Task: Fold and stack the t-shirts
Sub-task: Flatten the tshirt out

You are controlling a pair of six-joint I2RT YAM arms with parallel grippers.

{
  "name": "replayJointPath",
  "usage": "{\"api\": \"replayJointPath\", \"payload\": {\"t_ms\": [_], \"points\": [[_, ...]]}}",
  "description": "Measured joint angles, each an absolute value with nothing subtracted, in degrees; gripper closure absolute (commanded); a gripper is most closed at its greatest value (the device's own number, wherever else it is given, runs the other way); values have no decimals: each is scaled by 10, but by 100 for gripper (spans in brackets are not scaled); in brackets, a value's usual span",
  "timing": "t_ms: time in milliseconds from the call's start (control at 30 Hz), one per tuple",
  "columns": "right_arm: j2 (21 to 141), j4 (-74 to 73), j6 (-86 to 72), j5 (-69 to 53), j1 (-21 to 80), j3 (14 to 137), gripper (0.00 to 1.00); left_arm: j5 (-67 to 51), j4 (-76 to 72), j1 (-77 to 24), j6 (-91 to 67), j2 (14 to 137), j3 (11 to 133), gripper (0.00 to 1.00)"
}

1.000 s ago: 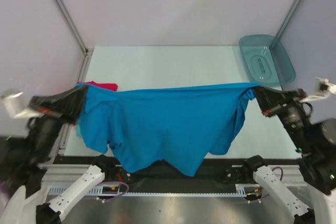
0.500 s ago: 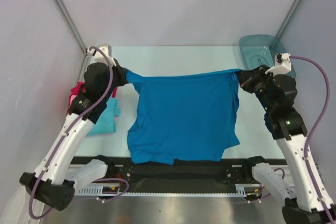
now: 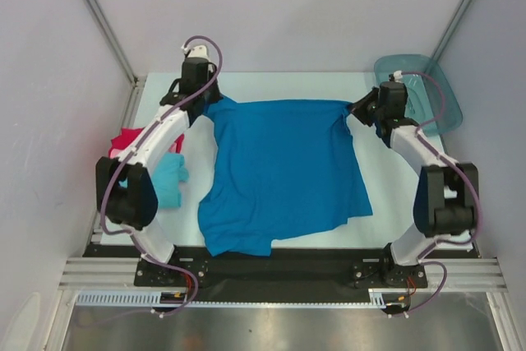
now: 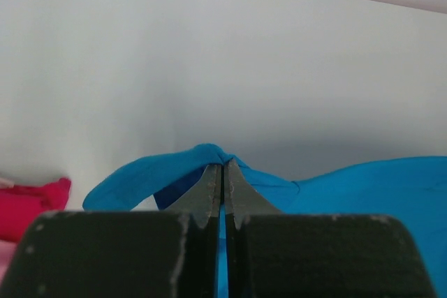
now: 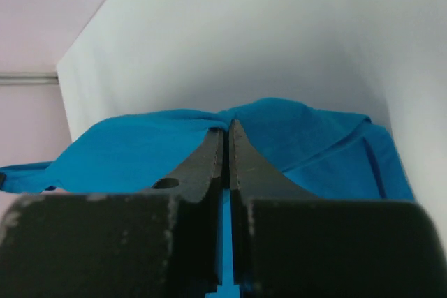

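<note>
Medium-blue t-shirt [image 3: 283, 170] is held up by its far edge above the counter [image 3: 271, 86], its near part trailing on it. Its far edge is stretched straight btw. the two arms, and the near part is rumpled, reaching the counter's near edge. L arm [image 3: 156, 133] is extended to the shirt's far-left corner, L jaws clenched on a pinch of blue cloth; the wrist view shows fabric bunched over the tips. R arm [image 3: 415, 145] is at the far-right corner, R jaws likewise clamped on the cloth, w/ blue showing btw. them. Left of the blue shirt lies a crumpled light turquoise t-shirt [image 3: 168, 180], w/ a red t-shirt [image 3: 131, 139] just beyond it at the counter's left edge. Teal tray [image 3: 427, 92] sits at the far-right corner, just behind the R wrist.
</note>
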State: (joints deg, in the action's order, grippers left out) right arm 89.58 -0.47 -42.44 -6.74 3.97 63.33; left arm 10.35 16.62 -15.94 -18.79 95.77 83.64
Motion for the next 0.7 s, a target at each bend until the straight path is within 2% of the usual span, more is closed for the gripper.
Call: {"api": "replayJointPath", "payload": {"t_ms": [333,533,567,600,633,700], "points": [[1117,76,-426,-107,16,777,100,112,175,-158,-173,1153,1020,100],[1248,92,-418,-147,-4,920,100,116,191,-150,-175,1250,1137,97],[1270,91,-415,-156,-8,944,96,114,195,-147,-175,1264,1150,74],[1286,92,-414,-162,-11,962,96,114,195,-145,-175,1267,1153,74],[1309,89,-411,-170,-15,988,84,113,199,-143,-179,1276,1161,52],[1343,83,-405,-180,-21,1025,76,111,199,-140,-176,1291,1175,38]]}}
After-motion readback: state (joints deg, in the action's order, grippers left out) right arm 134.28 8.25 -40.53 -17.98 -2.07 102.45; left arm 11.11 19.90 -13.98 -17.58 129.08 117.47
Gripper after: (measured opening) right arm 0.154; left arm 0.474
